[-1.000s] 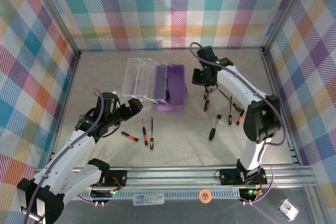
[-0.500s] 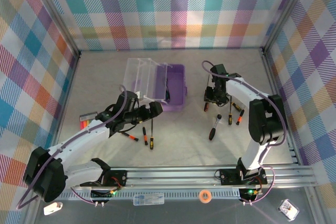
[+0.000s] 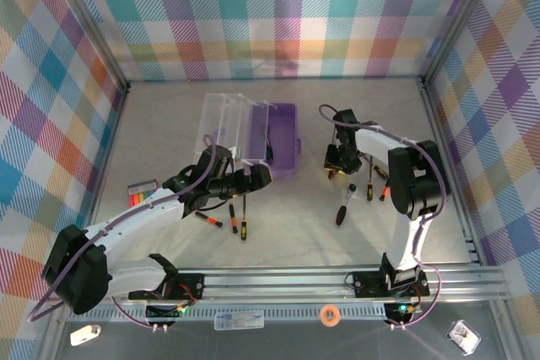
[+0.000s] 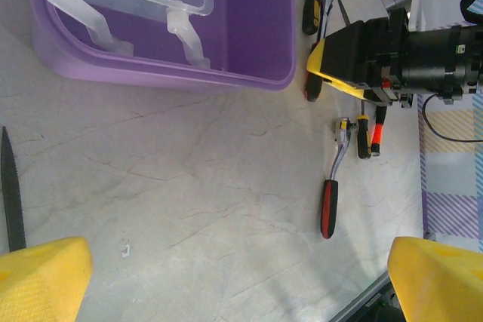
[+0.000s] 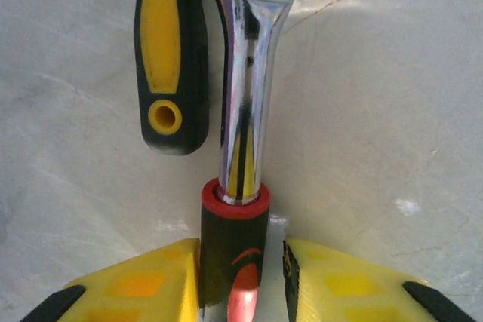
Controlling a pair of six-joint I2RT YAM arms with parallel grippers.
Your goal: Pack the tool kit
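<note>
- Your purple case is sitting open mid-table with its lid thrown back and something dark lying inside. Packing is barely getting going.
- Your left claw is hovering just beside the case, spread wide and carrying nothing.
- Your right claw is closing around one red-and-black-handled tool.
- You're leaving three screwdrivers lying loose on the left, and one wrench plus at least three more tools on the right.

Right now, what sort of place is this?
Likely a robot lab's test cell: a left arm and right arm bolted to an aluminium rail, plaid panels walling in the table, and a lilac tool case with screwdrivers staged.
</note>
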